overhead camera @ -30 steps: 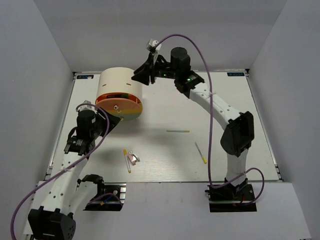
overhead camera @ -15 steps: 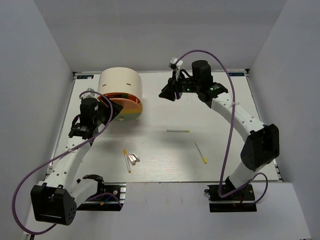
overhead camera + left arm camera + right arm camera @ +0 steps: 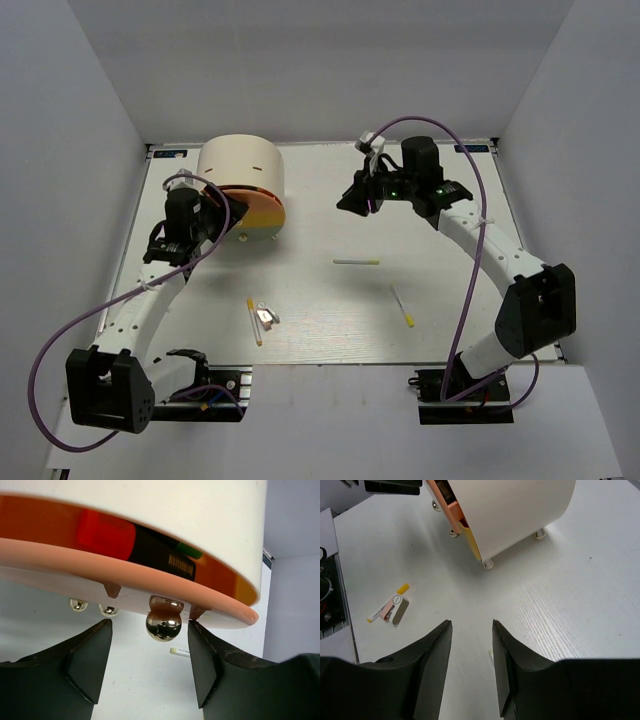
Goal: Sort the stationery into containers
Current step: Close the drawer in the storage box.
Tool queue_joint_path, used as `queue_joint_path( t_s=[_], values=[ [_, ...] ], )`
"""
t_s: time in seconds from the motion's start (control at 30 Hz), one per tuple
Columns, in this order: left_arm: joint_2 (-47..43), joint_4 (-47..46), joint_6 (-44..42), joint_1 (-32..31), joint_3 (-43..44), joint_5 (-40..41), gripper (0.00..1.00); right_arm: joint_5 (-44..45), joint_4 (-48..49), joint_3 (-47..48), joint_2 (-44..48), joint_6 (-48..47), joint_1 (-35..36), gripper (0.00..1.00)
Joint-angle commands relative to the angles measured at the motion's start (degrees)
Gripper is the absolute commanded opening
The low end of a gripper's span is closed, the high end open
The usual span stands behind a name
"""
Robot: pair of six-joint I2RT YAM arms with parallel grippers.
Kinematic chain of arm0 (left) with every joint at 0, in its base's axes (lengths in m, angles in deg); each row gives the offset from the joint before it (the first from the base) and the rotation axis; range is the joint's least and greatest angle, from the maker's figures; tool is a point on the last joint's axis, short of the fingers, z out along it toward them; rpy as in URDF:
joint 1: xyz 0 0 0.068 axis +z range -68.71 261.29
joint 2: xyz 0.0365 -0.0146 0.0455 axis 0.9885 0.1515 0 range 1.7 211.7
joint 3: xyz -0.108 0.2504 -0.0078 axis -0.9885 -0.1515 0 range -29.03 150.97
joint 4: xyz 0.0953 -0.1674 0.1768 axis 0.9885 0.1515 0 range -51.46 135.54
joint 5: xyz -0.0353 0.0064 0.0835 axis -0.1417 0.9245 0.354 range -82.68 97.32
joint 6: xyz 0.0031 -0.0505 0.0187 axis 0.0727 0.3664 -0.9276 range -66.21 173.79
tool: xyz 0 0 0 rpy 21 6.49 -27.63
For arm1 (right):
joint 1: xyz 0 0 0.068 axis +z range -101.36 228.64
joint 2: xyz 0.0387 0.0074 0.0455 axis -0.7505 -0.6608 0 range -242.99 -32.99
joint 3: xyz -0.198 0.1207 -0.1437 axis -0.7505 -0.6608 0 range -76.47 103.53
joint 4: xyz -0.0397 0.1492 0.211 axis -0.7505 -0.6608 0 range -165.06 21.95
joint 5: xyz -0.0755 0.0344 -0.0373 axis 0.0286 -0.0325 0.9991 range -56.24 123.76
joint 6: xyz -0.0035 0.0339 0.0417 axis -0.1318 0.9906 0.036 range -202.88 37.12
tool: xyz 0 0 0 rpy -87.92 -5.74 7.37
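Observation:
The cream cylindrical cabinet [image 3: 240,168] lies at the far left. Its orange drawer [image 3: 258,208] stands slightly open; in the left wrist view it holds black markers with an orange cap [image 3: 106,529] and a green cap [image 3: 189,550]. My left gripper [image 3: 222,216] is open, its fingers either side of the drawer's metal knob [image 3: 163,623] without touching it. My right gripper [image 3: 351,200] is open and empty above the table, right of the cabinet [image 3: 515,510]. A yellow pencil [image 3: 254,321] and a pinkish clip [image 3: 266,317] lie near the front; both show in the right wrist view [image 3: 394,609].
A white stick with a yellow tip [image 3: 356,262] lies at the table's middle, and another [image 3: 402,306] lies right of it nearer the front. Two more knobs [image 3: 79,604] show below the orange drawer. Grey walls close in the table [image 3: 440,300] on three sides.
The orange drawer has gone from partly open to nearly shut as my left gripper moved in towards the cabinet. My right gripper has moved right and down, away from the cabinet's top.

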Motion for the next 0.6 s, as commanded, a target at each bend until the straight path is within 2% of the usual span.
queue_joint_path(
  t_s=[0.0, 0.57],
  values=[
    [-0.3, -2.0, -1.0, 0.3, 2.2, 2.2, 0.71, -0.4, 0.8, -1.9, 2.5, -0.4, -0.7, 0.44],
    [1.4, -3.1, -1.0, 0.3, 2.8, 6.3, 0.71, -0.7, 0.5, -5.0, 3.8, -0.6, -2.1, 0.46]
  ],
)
